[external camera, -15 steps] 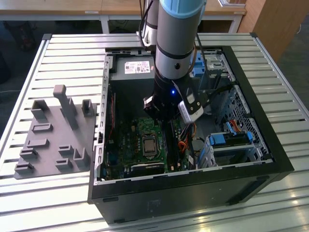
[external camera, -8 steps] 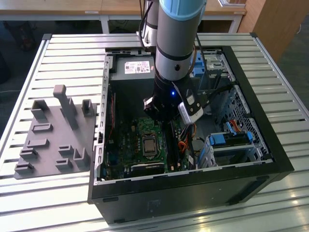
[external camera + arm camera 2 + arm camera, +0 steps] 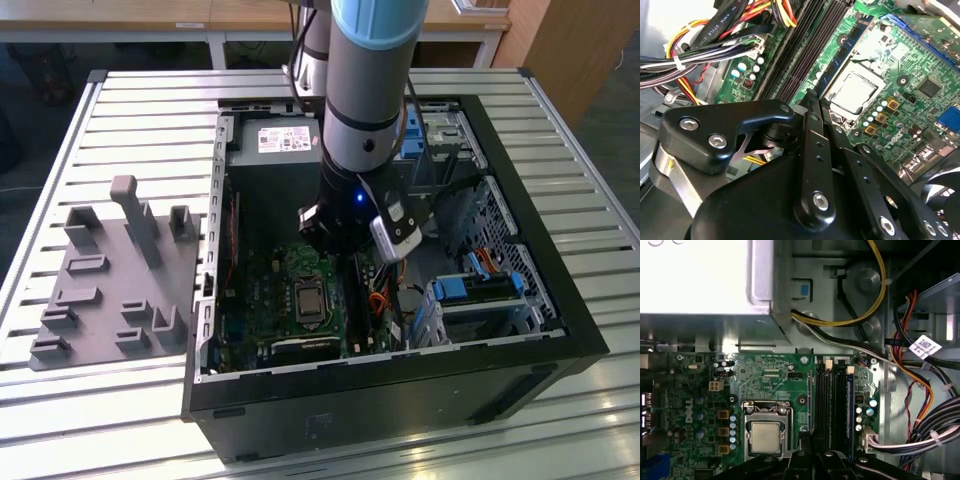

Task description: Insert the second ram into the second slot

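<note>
The gripper (image 3: 811, 97), jaws drawn nearly together with the end of a blue stick, seemingly the second ram, between them, hangs over the slots (image 3: 824, 395), the stick not yet seated, so insertion is still to be done.

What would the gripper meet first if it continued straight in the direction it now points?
Most likely the memory slots on the motherboard: the gripper points down at them in both wrist views. How far above them it is, I cannot judge.
</note>
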Controlling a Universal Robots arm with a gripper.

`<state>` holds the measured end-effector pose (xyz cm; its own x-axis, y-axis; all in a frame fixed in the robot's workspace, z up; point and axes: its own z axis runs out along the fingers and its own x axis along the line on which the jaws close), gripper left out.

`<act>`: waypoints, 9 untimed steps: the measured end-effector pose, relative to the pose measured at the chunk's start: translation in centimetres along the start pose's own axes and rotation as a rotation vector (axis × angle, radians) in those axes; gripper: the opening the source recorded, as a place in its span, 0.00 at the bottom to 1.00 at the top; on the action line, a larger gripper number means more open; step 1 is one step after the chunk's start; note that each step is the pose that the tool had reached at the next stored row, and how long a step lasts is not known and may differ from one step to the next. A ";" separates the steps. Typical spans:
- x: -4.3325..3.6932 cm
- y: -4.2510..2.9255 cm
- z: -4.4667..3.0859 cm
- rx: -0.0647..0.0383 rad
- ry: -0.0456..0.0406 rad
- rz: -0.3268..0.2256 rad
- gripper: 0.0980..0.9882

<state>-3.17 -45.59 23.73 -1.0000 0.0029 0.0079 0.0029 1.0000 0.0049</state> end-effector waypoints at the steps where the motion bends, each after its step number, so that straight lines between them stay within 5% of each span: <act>1: -0.04 0.00 0.08 0.000 0.0002 0.000 0.04; 9: -0.05 -0.04 0.55 0.000 0.0002 0.000 0.04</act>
<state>-3.13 -45.63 23.18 -1.0000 0.0032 0.0081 0.0033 1.0000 0.0048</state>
